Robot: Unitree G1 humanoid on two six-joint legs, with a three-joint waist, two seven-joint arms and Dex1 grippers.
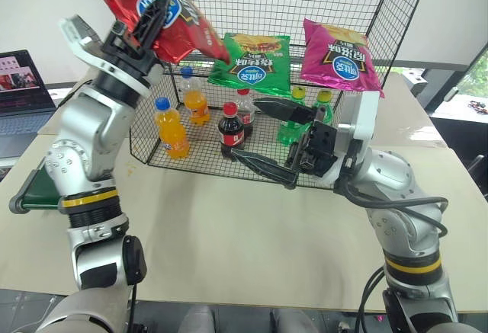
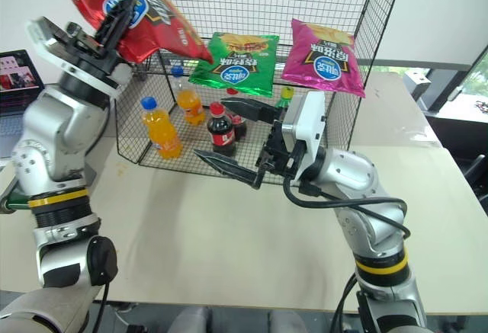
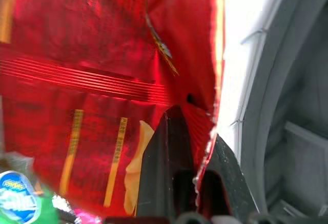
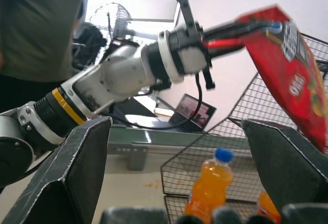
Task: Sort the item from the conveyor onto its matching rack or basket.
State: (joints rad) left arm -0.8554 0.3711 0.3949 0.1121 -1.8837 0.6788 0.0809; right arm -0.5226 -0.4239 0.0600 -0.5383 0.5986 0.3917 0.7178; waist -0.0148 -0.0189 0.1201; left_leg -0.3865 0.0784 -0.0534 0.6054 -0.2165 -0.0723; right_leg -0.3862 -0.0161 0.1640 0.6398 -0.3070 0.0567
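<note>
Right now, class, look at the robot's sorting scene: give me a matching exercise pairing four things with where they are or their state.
Things:
1. red bag
2. green bag
3. cola bottle
4. right gripper

Places or states:
A. hanging on the rack between two other bags
B. jaws wide open, nothing held
C. standing in the rack's bottom tier
D. pinched in the left gripper, raised at the rack's left side

Pairs: 1-D, 2-A, 3-C, 4-B
</note>
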